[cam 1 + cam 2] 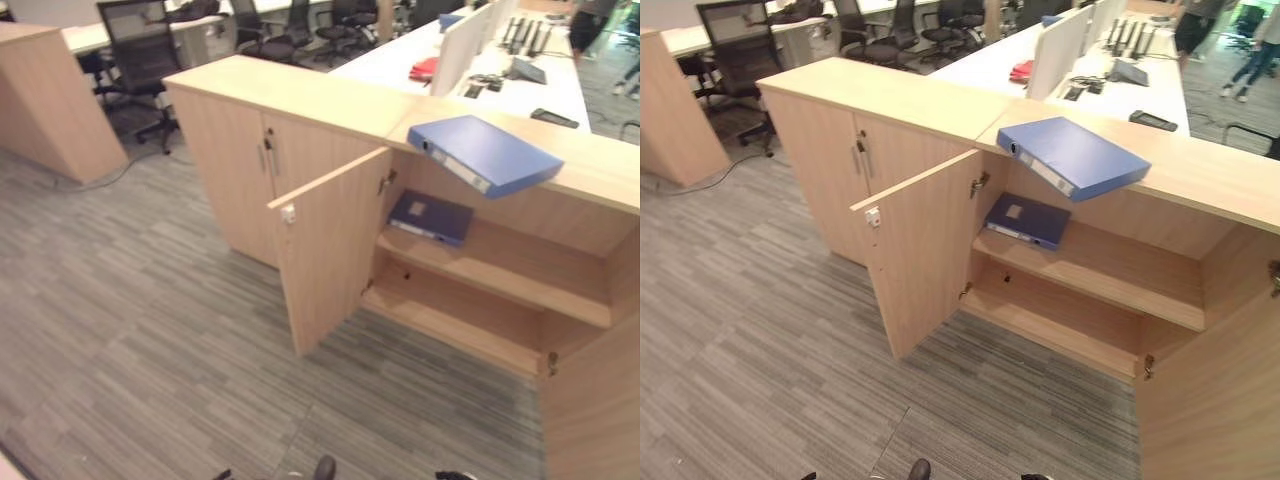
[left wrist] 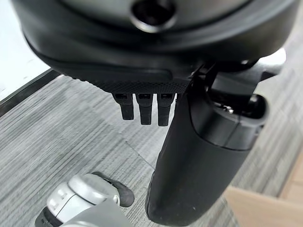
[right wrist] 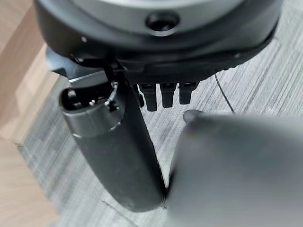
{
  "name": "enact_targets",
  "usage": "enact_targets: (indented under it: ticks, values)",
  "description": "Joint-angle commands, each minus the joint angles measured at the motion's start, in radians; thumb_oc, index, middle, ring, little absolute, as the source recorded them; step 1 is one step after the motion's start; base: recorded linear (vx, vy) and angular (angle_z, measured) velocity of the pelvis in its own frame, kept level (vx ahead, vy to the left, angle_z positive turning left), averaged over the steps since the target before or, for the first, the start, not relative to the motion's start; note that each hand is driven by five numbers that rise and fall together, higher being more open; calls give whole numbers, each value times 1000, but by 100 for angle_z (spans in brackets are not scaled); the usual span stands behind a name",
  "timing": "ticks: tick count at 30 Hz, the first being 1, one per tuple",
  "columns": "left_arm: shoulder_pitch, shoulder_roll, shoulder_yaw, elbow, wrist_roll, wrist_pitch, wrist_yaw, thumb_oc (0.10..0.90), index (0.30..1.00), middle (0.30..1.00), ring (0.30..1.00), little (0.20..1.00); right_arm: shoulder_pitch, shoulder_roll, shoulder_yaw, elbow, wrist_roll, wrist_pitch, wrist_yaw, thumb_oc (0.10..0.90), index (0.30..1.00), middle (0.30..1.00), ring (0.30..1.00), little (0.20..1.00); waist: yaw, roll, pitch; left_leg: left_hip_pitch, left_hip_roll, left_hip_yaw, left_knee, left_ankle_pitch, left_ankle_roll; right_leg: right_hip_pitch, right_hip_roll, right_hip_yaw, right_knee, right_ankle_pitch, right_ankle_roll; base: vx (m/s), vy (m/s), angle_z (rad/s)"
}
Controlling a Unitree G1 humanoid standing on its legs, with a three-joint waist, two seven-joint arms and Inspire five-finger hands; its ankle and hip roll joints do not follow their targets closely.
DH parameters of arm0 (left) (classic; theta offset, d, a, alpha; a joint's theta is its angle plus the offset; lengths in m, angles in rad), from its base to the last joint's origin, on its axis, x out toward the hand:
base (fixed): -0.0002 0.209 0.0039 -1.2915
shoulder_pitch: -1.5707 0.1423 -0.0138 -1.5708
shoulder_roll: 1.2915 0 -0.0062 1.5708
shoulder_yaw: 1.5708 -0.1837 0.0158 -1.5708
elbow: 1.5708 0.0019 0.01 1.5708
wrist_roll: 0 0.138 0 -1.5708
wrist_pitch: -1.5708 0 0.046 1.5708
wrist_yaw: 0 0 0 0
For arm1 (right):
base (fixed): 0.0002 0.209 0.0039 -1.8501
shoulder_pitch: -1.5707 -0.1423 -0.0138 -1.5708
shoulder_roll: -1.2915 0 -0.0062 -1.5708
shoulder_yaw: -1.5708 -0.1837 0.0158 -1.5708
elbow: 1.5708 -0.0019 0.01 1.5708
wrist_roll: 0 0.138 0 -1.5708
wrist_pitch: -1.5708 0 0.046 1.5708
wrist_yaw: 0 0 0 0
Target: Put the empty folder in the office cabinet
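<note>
Fingers: left hand point(image 2: 199, 161) straight, empty; right hand point(image 3: 118, 156) straight, empty.
Cabinet door point(image 1: 330, 250): swung open, at 9 o'clock of shelf.
Dark folder point(image 1: 430, 216): flat on upper shelf point(image 1: 500, 262).
Blue folder point(image 1: 485, 152): on cabinet top point(image 1: 300, 90), at 12 o'clock of dark folder, overhanging front edge.

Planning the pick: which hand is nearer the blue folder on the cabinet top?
Right, probably. The blue folder lies right of centre; right hand and left hand both hang over carpet, well short of it.

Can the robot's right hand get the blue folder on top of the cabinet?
Probably yes: the blue folder lies in the open on the cabinet top, and the right hand holds nothing, though it hangs low.
</note>
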Motion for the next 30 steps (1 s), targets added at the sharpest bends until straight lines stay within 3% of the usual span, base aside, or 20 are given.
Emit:
enact_targets:
  ticks: [1, 2, 3, 7, 11, 16, 21, 23, 24, 28, 29, 30]
  values:
    - [-25, 28, 30, -21, 33, -21, -9, 800, 900, 900, 900, 900, -42, -37, 15, -53, 18, -21, -7, 800, 900, 900, 900, 900, 21, 11, 30, 44, 19, -39, -7, -122, -18, -39, -71, -104, 86, 43, 36, 26, 26, -105]
    - [-21, 23, 24, -37, 26, -19, -13, 800, 900, 900, 900, 900, -53, -30, 17, -57, 36, -24, -6, 800, 900, 900, 900, 900, 18, 5, 42, 65, 28, -1, -7, -146, -19, -59, -48, -132, 109, 29, 52, -28, 23, -75]
    - [-21, 19, 19, -51, 17, -20, -13, 800, 900, 900, 900, 900, -61, -31, 16, -60, 44, -25, -9, 800, 900, 900, 900, 900, 13, 3, 48, 58, 26, 19, -7, -130, -12, -85, -34, -144, 104, 56, 39, 78, -16, -77]
    - [-41, 2, -21, -113, -11, -27, -14, 800, 900, 900, 900, 900, -84, -34, 33, -67, 76, -30, -24, 800, 900, 900, 900, 900, -14, 4, 93, 104, 15, 40, -7, -156, 0, -227, 71, -135, 123, 95, 49, 74, -15, -50]
    - [-60, -4, -62, -164, 1, -25, -29, 800, 900, 900, 900, 900, -76, -34, 39, -52, 78, -24, -33, 800, 900, 900, 900, 900, -22, -14, 96, 143, 0, 27, -7, -179, -3, -176, 119, -158, 35, 85, 19, 206, -106, -45]
    - [-58, -1, -127, -282, 2, -12, -59, 800, 900, 900, 900, 900, -52, -62, 29, -39, 48, -15, -32, 800, 900, 900, 900, 900, -44, -1, 53, 184, 41, 4, 4, -227, 3, -139, 136, -179, 51, 25, -14, 284, -125, 12]
    - [-38, 9, -165, -397, -21, 3, -90, 800, 900, 900, 900, 900, -43, -101, 29, -55, 27, -5, -24, 800, 900, 900, 900, 900, -49, -6, 66, 54, 36, 53, 342, -326, -42, -72, 138, -173, 64, -57, -67, 183, -141, 30]
    - [-31, 9, -168, -421, -30, 4, -87, 800, 900, 900, 900, 900, -49, -115, 35, -63, 22, -1, -24, 800, 900, 900, 900, 900, -32, -11, 81, -40, 37, 64, 516, -300, -67, -42, 145, -162, 53, -80, -88, 92, -119, 1]
    - [-25, 6, -168, -429, -36, 5, -87, 800, 900, 900, 900, 900, -51, -120, 36, -64, 20, 2, -25, 800, 900, 900, 900, 900, -26, -12, 86, -70, 36, 63, 537, -291, -74, -32, 148, -157, 46, -90, -91, 94, -73, -4]
    - [0, 12, -168, -471, -33, 13, -93, 800, 900, 900, 900, 900, -62, -129, 45, -62, 4, 8, -23, 800, 900, 900, 900, 900, -6, -26, 84, -131, 45, 58, 465, -292, -69, -13, 153, -127, 31, -104, -86, 113, -8, -14]
    - [14, 28, -168, -500, -27, 19, -97, 800, 900, 900, 900, 900, -71, -125, 56, -60, -7, 10, -21, 800, 900, 900, 900, 900, 13, -34, 85, -141, 69, 28, 369, -220, -78, 0, 166, -105, 19, -108, -84, 90, 42, -17]
    - [15, 47, -166, -521, -18, 24, -94, 800, 900, 900, 900, 900, -82, -118, 68, -53, -20, 12, -23, 800, 900, 900, 900, 900, 29, -33, 88, -153, 118, -16, 209, -87, -87, 7, 181, -101, 9, -104, -88, 124, 60, -22]
